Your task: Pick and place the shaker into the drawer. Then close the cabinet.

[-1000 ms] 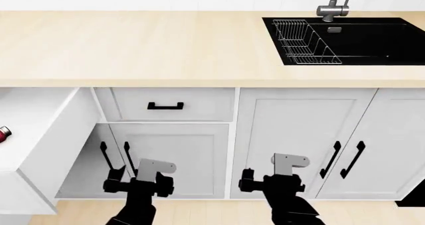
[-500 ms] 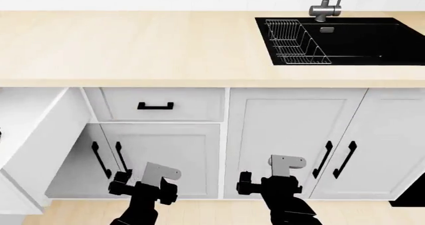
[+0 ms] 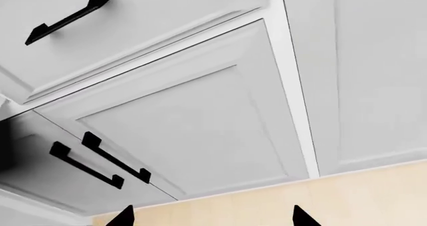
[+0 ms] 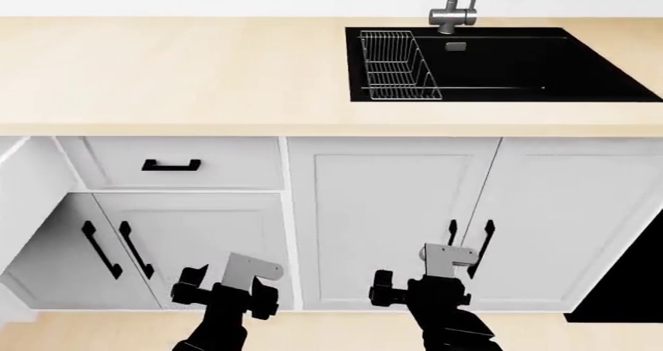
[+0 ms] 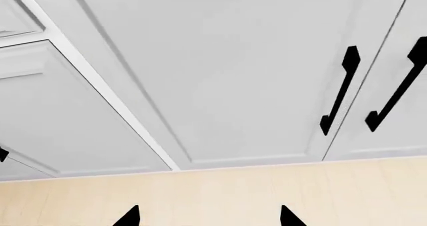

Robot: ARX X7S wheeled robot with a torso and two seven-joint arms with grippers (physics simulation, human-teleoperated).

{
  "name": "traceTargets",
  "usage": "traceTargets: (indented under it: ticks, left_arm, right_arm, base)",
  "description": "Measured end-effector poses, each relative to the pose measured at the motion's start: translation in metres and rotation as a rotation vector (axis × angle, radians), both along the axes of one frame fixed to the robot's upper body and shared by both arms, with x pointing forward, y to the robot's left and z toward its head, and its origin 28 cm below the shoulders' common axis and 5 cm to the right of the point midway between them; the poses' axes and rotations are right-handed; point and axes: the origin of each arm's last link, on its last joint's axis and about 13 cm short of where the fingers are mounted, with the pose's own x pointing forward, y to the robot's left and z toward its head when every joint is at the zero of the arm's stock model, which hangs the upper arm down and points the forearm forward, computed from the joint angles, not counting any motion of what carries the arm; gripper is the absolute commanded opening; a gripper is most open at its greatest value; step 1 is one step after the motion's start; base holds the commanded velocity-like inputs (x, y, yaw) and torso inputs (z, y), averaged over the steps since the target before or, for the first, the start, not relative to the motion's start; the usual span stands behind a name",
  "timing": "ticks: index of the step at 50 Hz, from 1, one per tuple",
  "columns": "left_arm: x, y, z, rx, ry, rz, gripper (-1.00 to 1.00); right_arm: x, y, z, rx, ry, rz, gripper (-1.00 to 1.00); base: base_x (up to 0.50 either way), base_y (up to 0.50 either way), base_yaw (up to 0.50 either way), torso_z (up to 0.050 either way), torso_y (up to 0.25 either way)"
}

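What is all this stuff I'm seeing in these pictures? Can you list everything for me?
Countertop: one, light wood, across the top of the head view.
Sink: one, black, set in the countertop at right.
Dish rack: one, silver wire, inside the sink's left end.
Faucet: one, grey metal, behind the sink.
Small drawer front: one, white with short black handle, under the countertop at left.
Cabinet doors: several, white with long black handles, below the countertop.
Floor: light wood, below the cabinets.
Left tool: one, black, open, low, empty.
Right tool: one, black, open, low, empty.
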Motion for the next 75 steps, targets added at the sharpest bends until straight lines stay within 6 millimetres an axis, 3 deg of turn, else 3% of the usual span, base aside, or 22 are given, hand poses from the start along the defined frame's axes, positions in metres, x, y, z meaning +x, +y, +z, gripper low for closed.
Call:
traceTargets:
  ticks: [75]
  left_arm:
    - [-0.0022, -0.0028, -0.0021, 0.036, -0.012, -0.045, 1.0]
  right_arm:
    - [-0.0018, 0.0009, -0.0015, 0.011, 0.016, 0.043, 1.0]
  base:
    - [0.01, -0.5, 0.0, 0.0, 0.0]
